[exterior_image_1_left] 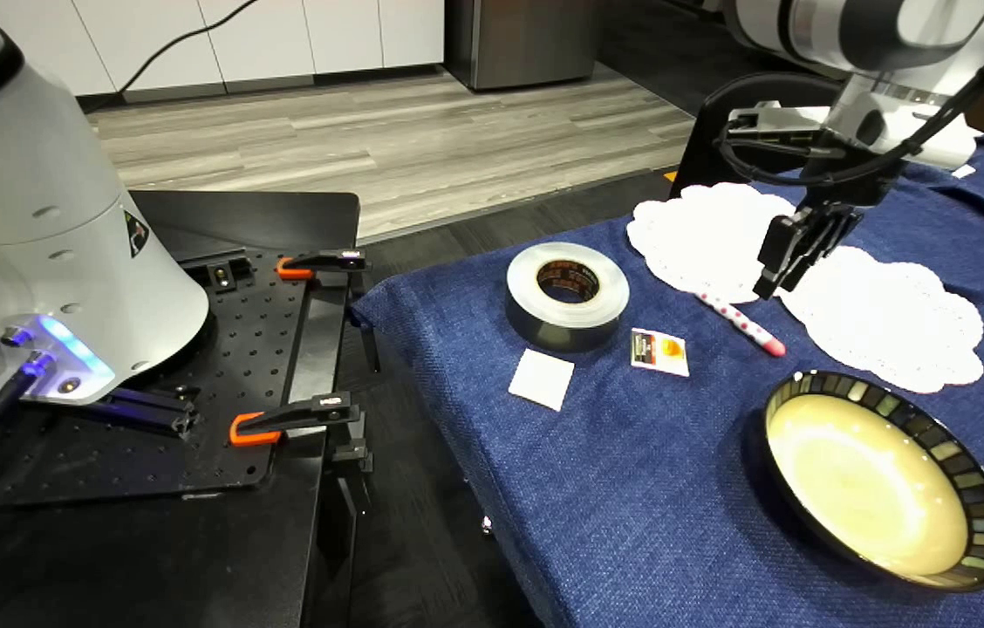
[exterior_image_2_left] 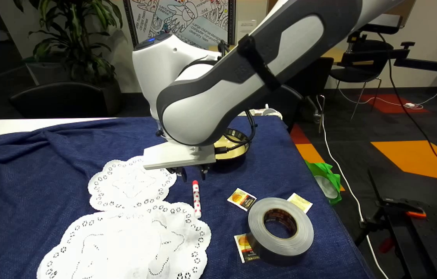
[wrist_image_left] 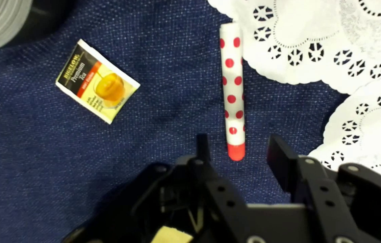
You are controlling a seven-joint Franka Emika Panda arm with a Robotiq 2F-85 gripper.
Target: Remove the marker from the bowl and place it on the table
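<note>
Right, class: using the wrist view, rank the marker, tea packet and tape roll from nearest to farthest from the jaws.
1. Marker: red end appears between the open jaws.
2. Tea packet: left of the marker.
3. Tape roll: top left corner.

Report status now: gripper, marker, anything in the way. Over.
Gripper open, holding nothing. Marker out of the bowl, lying on the table. Doily at its white end, nothing seen lying across it.
</note>
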